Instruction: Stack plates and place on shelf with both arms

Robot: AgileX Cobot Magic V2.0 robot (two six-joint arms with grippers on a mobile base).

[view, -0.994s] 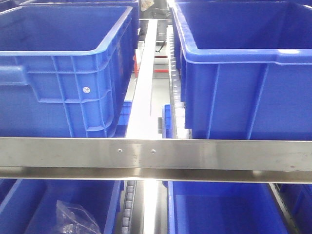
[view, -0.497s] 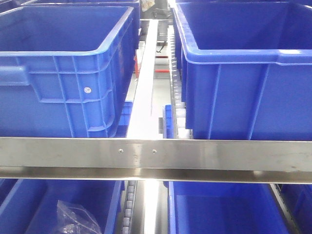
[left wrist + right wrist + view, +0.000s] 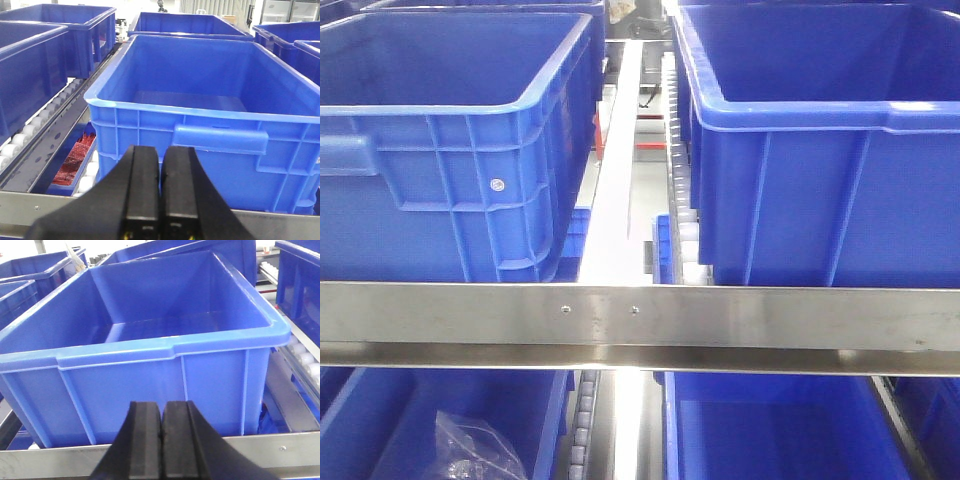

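No plates show in any view. My left gripper (image 3: 161, 155) is shut with nothing between its black fingers; it hangs in front of a large empty blue bin (image 3: 200, 115) on the rack. In the right wrist view my right gripper (image 3: 162, 410) is shut and empty too, facing another empty blue bin (image 3: 150, 355) behind a steel rail (image 3: 280, 445). Neither arm appears in the front view.
The front view shows two blue bins (image 3: 450, 140) (image 3: 820, 140) on roller tracks behind a steel shelf rail (image 3: 640, 315), a white divider strip (image 3: 620, 170) between them, and lower bins, one holding a clear plastic bag (image 3: 475, 450). A tray of red parts (image 3: 75, 157) lies lower left.
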